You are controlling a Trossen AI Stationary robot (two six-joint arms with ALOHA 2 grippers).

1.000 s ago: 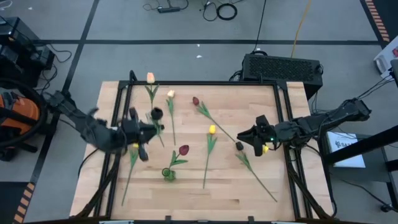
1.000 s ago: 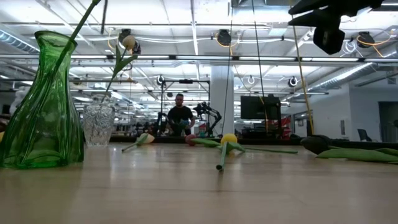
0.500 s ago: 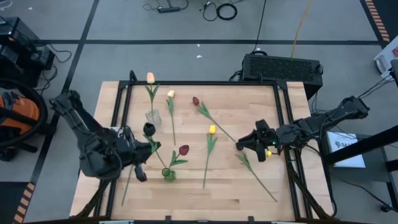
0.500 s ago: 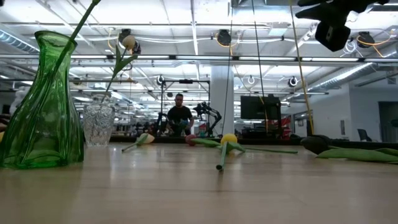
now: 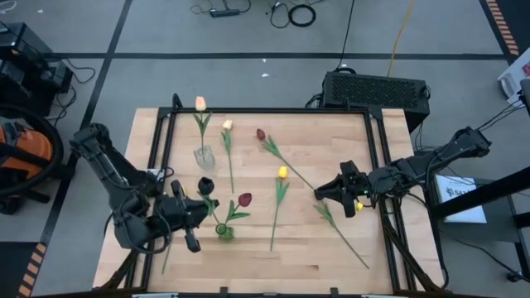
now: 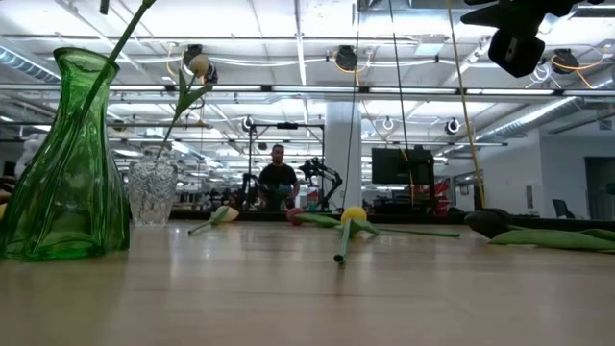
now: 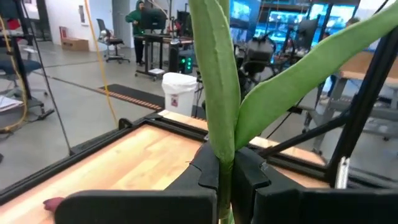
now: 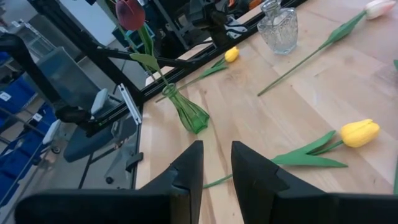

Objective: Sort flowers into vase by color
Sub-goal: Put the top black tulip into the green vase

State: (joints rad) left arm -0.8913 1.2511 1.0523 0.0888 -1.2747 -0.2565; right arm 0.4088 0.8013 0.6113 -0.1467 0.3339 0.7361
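My left gripper (image 5: 197, 211) hovers by the table's near left corner, beside the green vase (image 5: 224, 233), and is shut on a dark maroon tulip whose head (image 5: 205, 185) points up. The green vase (image 8: 189, 115) holds a red tulip (image 5: 244, 200). A cream-peach tulip (image 5: 199, 103) stands in the clear vase (image 5: 204, 155). Cream (image 5: 227, 125), maroon (image 5: 260, 133) and yellow (image 5: 282, 172) tulips lie flat on the table. My right gripper (image 5: 334, 192) hangs open, high above one more lying stem (image 5: 344, 236), touching nothing. My left gripper pinches the dark tulip's stem (image 7: 222, 163) between its two fingers, just below where two long leaves (image 7: 217, 74) branch off. The flower is lifted clear of the table. Stem and leaves rise past the fingertips; the head lies outside the wrist view.
A yellow tulip (image 8: 231, 55) lies by the table's left rail, partly under my left arm. Black rails (image 5: 265, 110) frame the wooden top. Bare wood lies along the near edge (image 5: 290, 265). A person (image 6: 279, 178) stands far off in the room beyond the table.
My left gripper has carried the dark tulip away from the clear vase toward the table's near edge, ending next to the green vase, still shut on the stem. The tulip's head has travelled with it. The lying flowers and both vases have stayed in place.
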